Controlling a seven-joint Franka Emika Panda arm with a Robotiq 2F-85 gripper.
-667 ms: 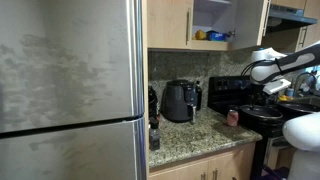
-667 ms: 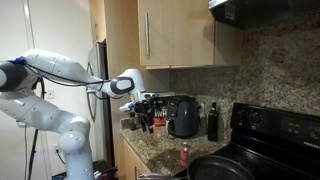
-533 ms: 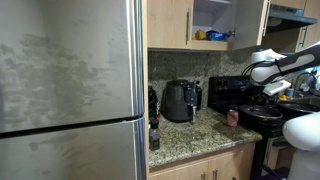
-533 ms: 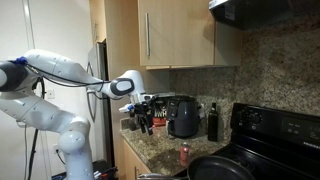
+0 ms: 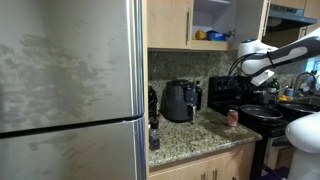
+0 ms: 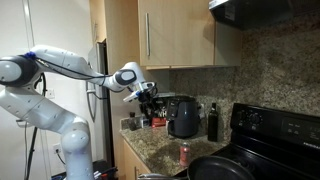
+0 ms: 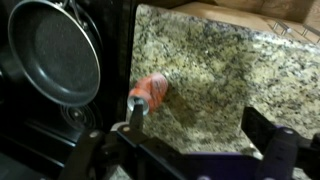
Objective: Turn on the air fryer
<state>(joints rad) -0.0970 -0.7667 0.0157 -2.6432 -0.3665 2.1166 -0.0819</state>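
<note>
The air fryer point(image 5: 181, 101) is black, glossy and egg-shaped. It stands on the granite counter against the backsplash and shows in both exterior views point(image 6: 183, 116). My gripper point(image 6: 148, 96) hangs in the air over the counter, in front of the air fryer and apart from it; it also shows in an exterior view point(image 5: 243, 72). In the wrist view the gripper point(image 7: 200, 130) is open and empty, looking down on the counter point(image 7: 215, 70). The air fryer is out of the wrist view.
A red can point(image 7: 152, 90) stands on the counter near the stove edge point(image 6: 184, 153). A black pan point(image 7: 55, 50) sits on the black stove point(image 6: 270, 130). A dark bottle point(image 6: 211, 122) stands beside the air fryer. A steel fridge point(image 5: 70, 90) fills one side.
The arm has lifted and swung the gripper higher and closer toward the air fryer. The gripper stays open. Nothing else has moved.
</note>
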